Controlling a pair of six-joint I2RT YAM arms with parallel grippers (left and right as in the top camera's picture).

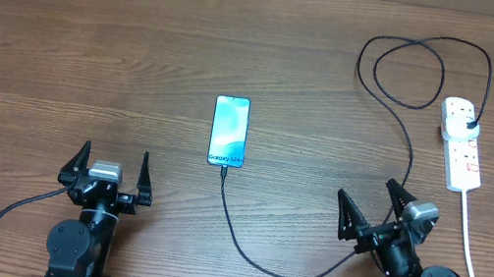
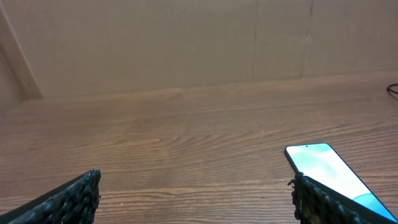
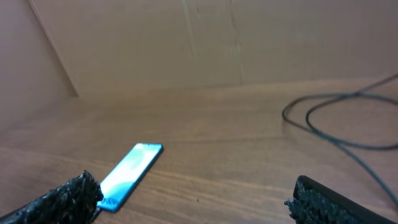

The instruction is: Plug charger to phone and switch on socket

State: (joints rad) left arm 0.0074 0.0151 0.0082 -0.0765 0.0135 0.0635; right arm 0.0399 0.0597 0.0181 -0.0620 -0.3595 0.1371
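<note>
The phone (image 1: 228, 132) lies face up mid-table with its light-blue screen lit, and shows too in the left wrist view (image 2: 323, 165) and the right wrist view (image 3: 130, 168). The charger's thin black cable (image 1: 253, 256) runs from the phone's near short edge, curves right under my right arm, loops at the back (image 3: 336, 124) and ends in a black plug (image 1: 471, 124) sitting in the white socket strip (image 1: 460, 153). I cannot tell if the tip is seated in the phone. My left gripper (image 1: 115, 153) (image 2: 195, 180) and right gripper (image 1: 365, 189) (image 3: 193, 186) are both open and empty, near the front edge.
The socket's thick white cord (image 1: 476, 264) trails toward the front right, beside my right arm. A cardboard wall (image 2: 186, 43) stands along the table's far side. The wooden tabletop (image 1: 91, 54) spreads bare on the left.
</note>
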